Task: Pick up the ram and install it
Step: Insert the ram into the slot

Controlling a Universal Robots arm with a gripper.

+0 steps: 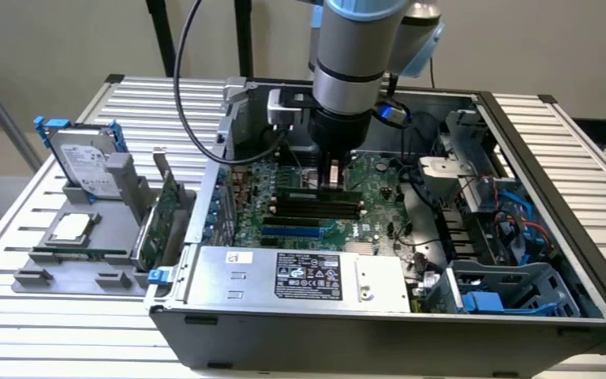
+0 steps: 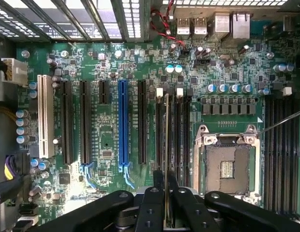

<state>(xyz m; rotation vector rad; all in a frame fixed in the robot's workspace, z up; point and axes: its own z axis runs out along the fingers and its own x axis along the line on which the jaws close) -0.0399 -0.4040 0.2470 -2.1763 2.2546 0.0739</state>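
My gripper [image 2: 165,193] is clamped on the ram [image 2: 166,130], which I see edge-on as a thin strip running up the middle of the wrist frame. It stands over the black memory slots [image 2: 170,130] on the motherboard [image 2: 106,72]. In the centre of the exterior view I hang inside the open computer case [image 1: 555,237]. Picking up looks done; whether the stick is seated I cannot tell

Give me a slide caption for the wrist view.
Gripper holding the ram edge-on over the motherboard's memory slots, beside the empty CPU socket.
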